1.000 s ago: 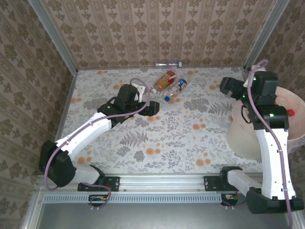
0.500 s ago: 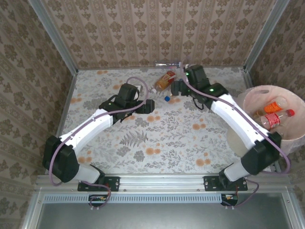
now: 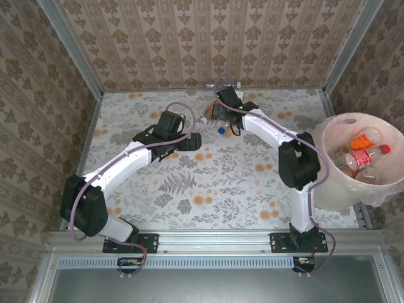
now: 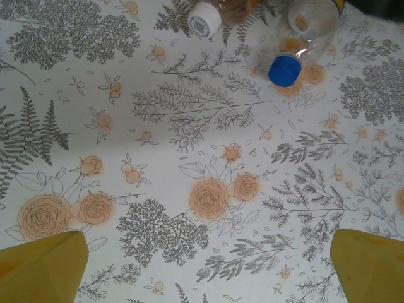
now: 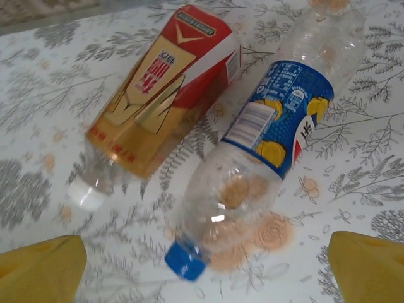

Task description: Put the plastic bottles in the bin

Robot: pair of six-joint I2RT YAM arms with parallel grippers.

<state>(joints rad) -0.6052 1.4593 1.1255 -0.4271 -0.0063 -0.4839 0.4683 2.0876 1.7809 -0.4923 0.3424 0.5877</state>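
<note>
Two plastic bottles lie side by side at the back middle of the table. One has a red and orange label [image 5: 158,88] and a white cap [image 4: 205,17]. The other has a blue label [image 5: 274,123] and a blue cap [image 3: 221,130]. My right gripper [image 3: 218,117] hovers open just above them, its yellow fingertips [image 5: 41,268] either side of the blue cap. My left gripper [image 3: 193,140] is open over bare table, short of the two caps. The pinkish bin [image 3: 331,186] stands at the right and holds an orange bottle [image 3: 365,139] and a red one [image 3: 363,158].
A clear bottle [image 3: 232,83] lies along the back wall behind the right gripper. Patterned walls close the table at the back and on both sides. The right arm stretches from its base across the floral cloth [image 3: 208,189] to the back.
The right arm has swung from above the bin across to the back middle and now sits over the two bottles. The left gripper has drawn back slightly to the left.
</note>
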